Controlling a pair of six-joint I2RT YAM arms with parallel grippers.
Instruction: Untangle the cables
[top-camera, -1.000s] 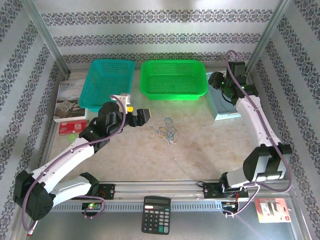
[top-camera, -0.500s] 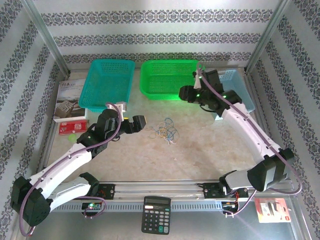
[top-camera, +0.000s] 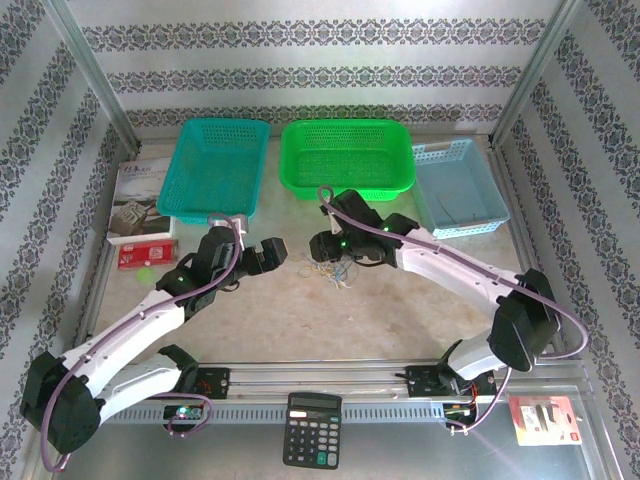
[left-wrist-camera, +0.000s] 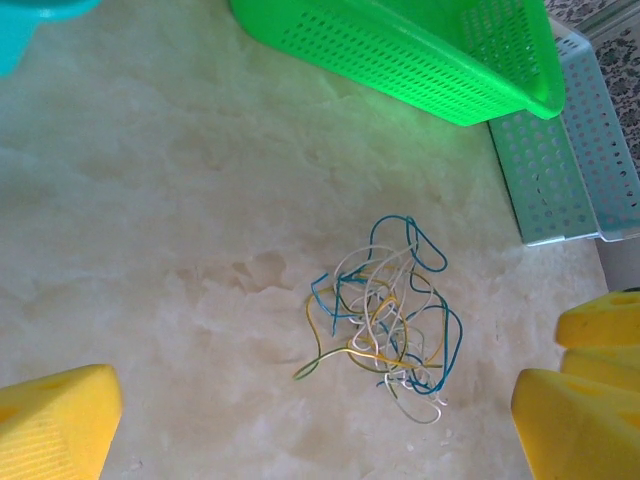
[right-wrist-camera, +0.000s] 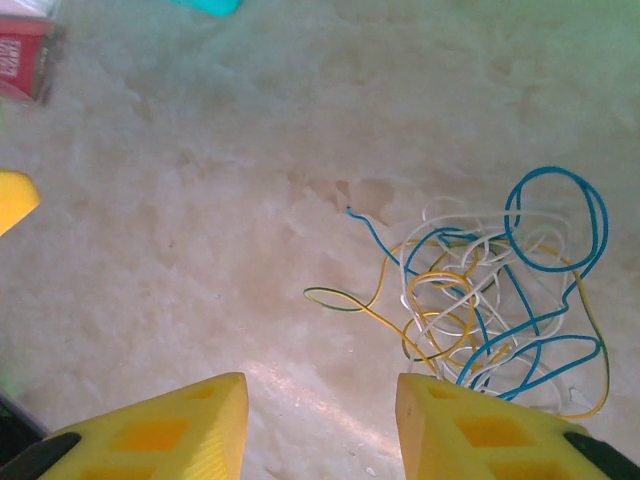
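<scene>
The cables (top-camera: 334, 266) lie as a small tangle of thin blue, yellow and whitish wires on the marbled table, in front of the green basket. In the left wrist view the cables (left-wrist-camera: 385, 320) sit ahead of my left gripper (left-wrist-camera: 310, 440), whose yellow fingers (left-wrist-camera: 50, 425) stand wide apart with nothing between them. From above, the left gripper (top-camera: 281, 251) is just left of the tangle. My right gripper (top-camera: 316, 249) hovers at the tangle's back left edge. It is open too (right-wrist-camera: 320, 430), and the cables (right-wrist-camera: 490, 300) lie ahead and right of its fingers (right-wrist-camera: 500, 435).
A teal basket (top-camera: 215, 165), a green basket (top-camera: 345, 155) and a pale blue basket (top-camera: 460, 190) line the back. A booklet (top-camera: 140, 195) and a red box (top-camera: 143, 255) lie at the left. A calculator (top-camera: 313, 428) sits on the near rail.
The right arm has swung from the back right, over the pale blue basket, down to the cables in the middle. The left gripper has shifted slightly nearer and lower.
</scene>
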